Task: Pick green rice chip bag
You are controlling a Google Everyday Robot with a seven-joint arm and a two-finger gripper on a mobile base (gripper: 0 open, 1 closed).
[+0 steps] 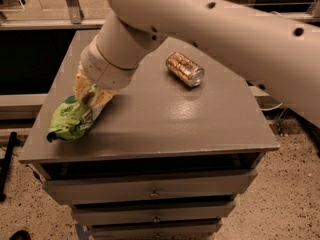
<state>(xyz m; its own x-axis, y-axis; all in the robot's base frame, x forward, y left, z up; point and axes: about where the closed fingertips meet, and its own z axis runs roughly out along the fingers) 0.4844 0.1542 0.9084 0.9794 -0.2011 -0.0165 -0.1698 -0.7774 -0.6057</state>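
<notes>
The green rice chip bag (70,123) is a crumpled light-green pouch at the left front of the grey cabinet top (165,119). Its lower end lies near the left edge. My gripper (92,93) comes down from the big cream arm (200,19) onto the bag's upper end. The tan fingers (81,85) sit on either side of that end and are closed on it. The rest of the bag sticks out below the gripper towards the front left.
A gold drink can (185,69) lies on its side at the back middle of the top. The cabinet has drawers (150,189) below. A speckled floor surrounds it, with dark furniture to the left and behind.
</notes>
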